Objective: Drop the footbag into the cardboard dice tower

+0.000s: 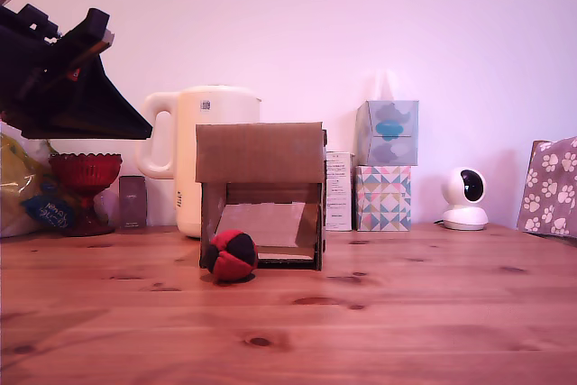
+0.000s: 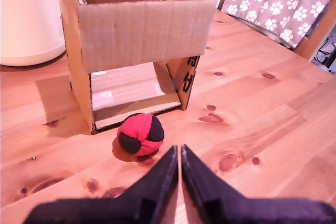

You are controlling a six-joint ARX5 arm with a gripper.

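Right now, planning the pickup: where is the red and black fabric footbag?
The red and black fabric footbag lies on the wooden table, at the exterior view's left corner of the brown cardboard dice tower's lower opening.

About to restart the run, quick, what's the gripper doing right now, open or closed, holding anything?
Gripper: closed, holding nothing; the footbag lies on the table in front of the cardboard dice tower.

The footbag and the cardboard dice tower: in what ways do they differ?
The footbag is round, with red and black panels; the cardboard dice tower is boxy and plain brown. The footbag is much smaller than the tower. The footbag is closed all round; the tower is open on top and at its lower front. Both rest on the wooden table.
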